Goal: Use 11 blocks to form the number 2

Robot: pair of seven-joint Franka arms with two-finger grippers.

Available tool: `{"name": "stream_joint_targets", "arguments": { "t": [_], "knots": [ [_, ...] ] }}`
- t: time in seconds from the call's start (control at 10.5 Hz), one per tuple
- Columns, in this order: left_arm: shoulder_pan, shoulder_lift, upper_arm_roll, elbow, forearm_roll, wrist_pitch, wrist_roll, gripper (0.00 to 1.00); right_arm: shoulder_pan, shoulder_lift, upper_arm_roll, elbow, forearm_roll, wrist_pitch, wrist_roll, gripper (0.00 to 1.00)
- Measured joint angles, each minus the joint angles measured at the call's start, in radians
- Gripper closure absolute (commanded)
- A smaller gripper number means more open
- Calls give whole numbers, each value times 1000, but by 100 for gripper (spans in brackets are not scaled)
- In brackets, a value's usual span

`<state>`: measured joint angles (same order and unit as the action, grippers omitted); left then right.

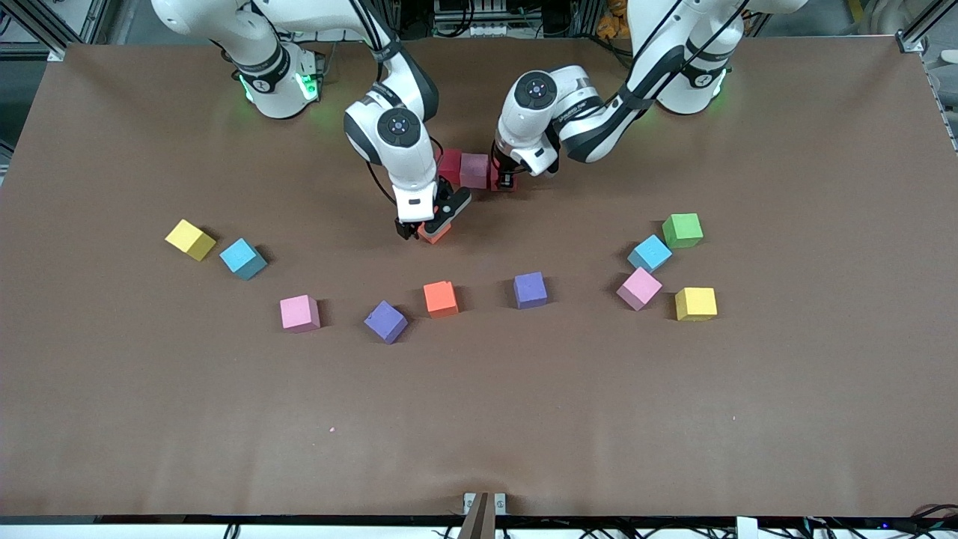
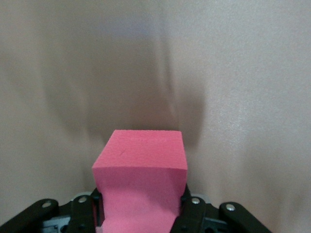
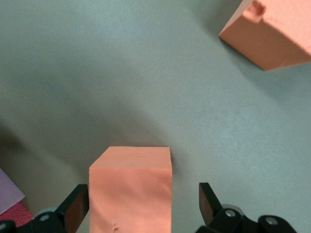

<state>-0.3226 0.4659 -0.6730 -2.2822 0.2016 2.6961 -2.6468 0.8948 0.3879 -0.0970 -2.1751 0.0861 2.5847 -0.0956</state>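
Beside the pink block, my left gripper pinched a red block; my right gripper stood spread around an orange block. Careless release could push the row crooked.

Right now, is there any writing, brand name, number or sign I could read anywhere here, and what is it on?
Nothing here can be read.
Left arm: a dark line of lettering on the white forearm, too small to read.
The blocks, such as the orange block and the green cube: plain faces, no marks.
Brown table: no text or sign.
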Motion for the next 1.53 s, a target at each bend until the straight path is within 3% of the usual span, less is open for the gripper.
{"name": "stream_joint_targets", "arguments": {
  "t": [0.29,0.48,0.57,0.96,1.53],
  "knots": [
    [-44,4,39,10,20,5,-31,96,6,23,3,-1,17,25,3,0],
    [-47,4,43,13,20,5,-32,96,2,29,0,-1,18,28,4,62],
    [-48,4,44,13,20,5,-32,96,-8,31,-1,-1,19,28,5,68],
    [-62,4,52,16,27,5,-50,96,-30,32,-4,9,38,24,7,68],
    [-69,4,55,18,28,5,-50,93,-82,20,-10,166,49,-201,8,67]
  ]
}}
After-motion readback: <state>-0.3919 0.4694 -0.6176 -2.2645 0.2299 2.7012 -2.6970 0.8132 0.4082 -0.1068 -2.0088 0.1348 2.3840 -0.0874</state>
